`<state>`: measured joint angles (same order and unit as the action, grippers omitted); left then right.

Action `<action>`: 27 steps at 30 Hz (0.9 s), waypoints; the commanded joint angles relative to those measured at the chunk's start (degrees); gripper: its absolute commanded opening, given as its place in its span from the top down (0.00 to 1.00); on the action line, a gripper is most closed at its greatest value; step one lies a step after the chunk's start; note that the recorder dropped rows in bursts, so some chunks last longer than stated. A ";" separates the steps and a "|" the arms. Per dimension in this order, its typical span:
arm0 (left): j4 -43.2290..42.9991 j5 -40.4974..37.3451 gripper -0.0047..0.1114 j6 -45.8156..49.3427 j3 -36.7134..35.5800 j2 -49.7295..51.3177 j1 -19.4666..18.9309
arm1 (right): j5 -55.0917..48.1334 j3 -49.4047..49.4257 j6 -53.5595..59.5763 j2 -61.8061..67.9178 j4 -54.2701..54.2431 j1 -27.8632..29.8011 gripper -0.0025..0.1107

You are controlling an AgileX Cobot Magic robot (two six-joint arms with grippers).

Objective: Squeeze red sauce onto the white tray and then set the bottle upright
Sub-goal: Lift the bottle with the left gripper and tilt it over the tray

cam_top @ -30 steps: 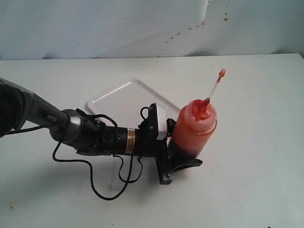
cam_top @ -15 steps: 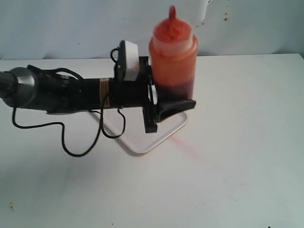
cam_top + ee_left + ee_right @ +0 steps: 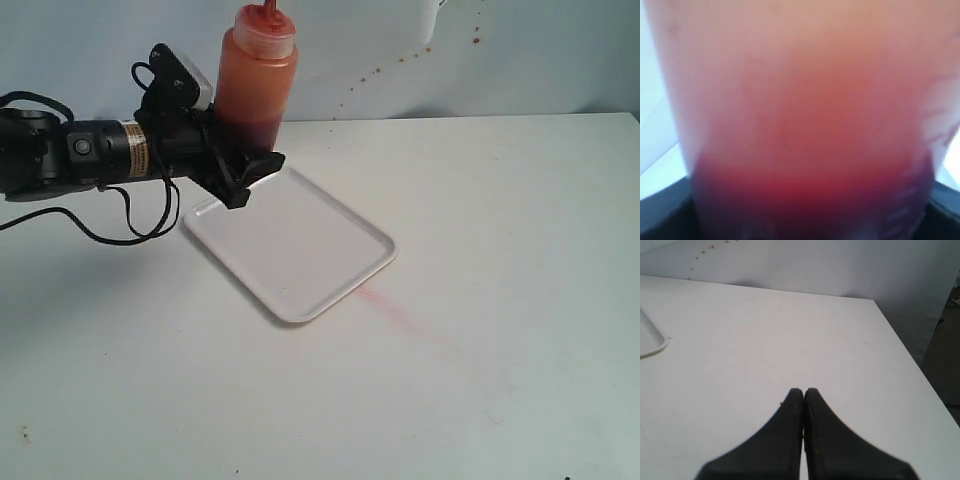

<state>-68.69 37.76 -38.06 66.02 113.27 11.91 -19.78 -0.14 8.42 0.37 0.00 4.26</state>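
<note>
Bottle (image 3: 257,80) at white tray (image 3: 300,250) corner

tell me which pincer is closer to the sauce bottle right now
Left. The left pincer is clamped around the bottle low down, holding it roughly upright by the white tray's far corner. The right pincer is shut and empty above the table, well clear of the bottle.

The left gripper (image 3: 252,152), clamped on the bottle (image 3: 257,80), has risen from the near middle of the table (image 3: 520,300), just in front of the white tray (image 3: 300,250), and swung to the far left, over the tray's far-left corner. The tray, half hidden by the arm before, shows whole, and a faint pink smear (image 3: 385,300) off its near right edge is uncovered.
</note>
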 commanded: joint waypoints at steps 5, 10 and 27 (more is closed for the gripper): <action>0.42 -13.52 0.96 -0.38 0.15 -4.91 0.04 | 0.20 0.14 0.06 -0.37 -0.65 0.38 0.98; -3.04 -15.70 0.96 -0.48 0.15 -5.66 0.04 | 0.20 0.14 0.06 -0.37 -0.52 0.38 0.98; -3.05 -18.33 0.96 4.74 0.15 -5.66 0.04 | 1.53 0.14 0.16 -0.37 0.00 0.38 0.98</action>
<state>-72.58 20.43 -34.50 66.02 109.03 11.91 -19.78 -0.14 8.42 0.37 0.00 4.26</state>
